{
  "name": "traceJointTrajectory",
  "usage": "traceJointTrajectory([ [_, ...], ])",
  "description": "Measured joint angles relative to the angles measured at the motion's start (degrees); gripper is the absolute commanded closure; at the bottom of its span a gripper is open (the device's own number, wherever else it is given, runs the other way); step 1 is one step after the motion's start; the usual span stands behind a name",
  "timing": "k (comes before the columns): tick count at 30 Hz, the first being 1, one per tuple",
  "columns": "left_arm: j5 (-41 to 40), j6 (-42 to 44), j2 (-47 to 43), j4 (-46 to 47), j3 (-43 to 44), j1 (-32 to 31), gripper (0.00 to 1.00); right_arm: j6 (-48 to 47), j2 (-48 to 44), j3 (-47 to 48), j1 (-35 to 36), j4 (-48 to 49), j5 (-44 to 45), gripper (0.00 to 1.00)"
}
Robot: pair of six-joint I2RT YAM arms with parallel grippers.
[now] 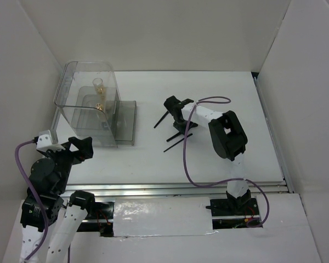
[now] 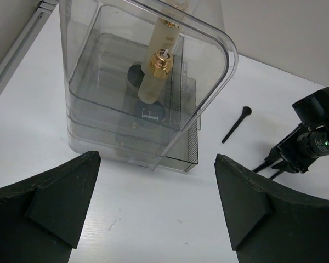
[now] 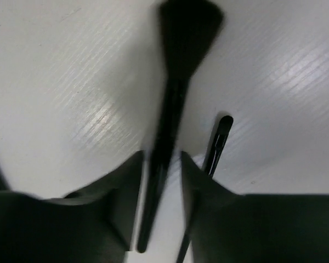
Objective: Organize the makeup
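The clear plastic box stands at the back left. Inside it are a tall pale-yellow bottle, a short amber gold-capped bottle and round dark compacts. Thin black brushes lie mid-table: one left of my right gripper, another nearer. My right gripper is down over a broad-headed black brush, its jaws narrowed on either side of the handle with a slit of light still showing. A thinner brush lies just in front of it. My left gripper hangs open and empty before the box.
The box has a low grey tray part jutting to its right. White walls close in the table on the left, back and right. A metal rail runs along the near edge. A purple cable loops off the right arm.
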Motion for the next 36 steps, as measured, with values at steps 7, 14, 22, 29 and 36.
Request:
traceJointTrajectory([
  [7, -0.37, -0.02, -0.11, -0.02, 0.0, -0.39, 0.01, 0.37, -0.11, -0.39, -0.37, 0.09, -0.81, 0.98],
  [14, -0.68, -0.02, -0.11, -0.02, 0.0, -0.94, 0.01, -0.28, -0.13, -0.07, -0.24, 0.02, -0.83, 1.0],
  [22, -0.83, -0.04, -0.11, -0.02, 0.0, -1.2, 0.01, -5.29, -0.28, 8.74, 5.62, 1.25, 2.14, 1.0],
  [29, -0.76, -0.02, -0.15, 0.0, 0.0, -1.27, 0.01, -20.63, -0.59, 15.82, 13.77, 15.63, -8.31, 1.0],
  [36, -0.72, 0.0, -0.26, 0.02, 0.0, -1.84, 0.01, -25.59, 6.38, 30.36, 13.81, 20.79, -16.81, 0.87],
])
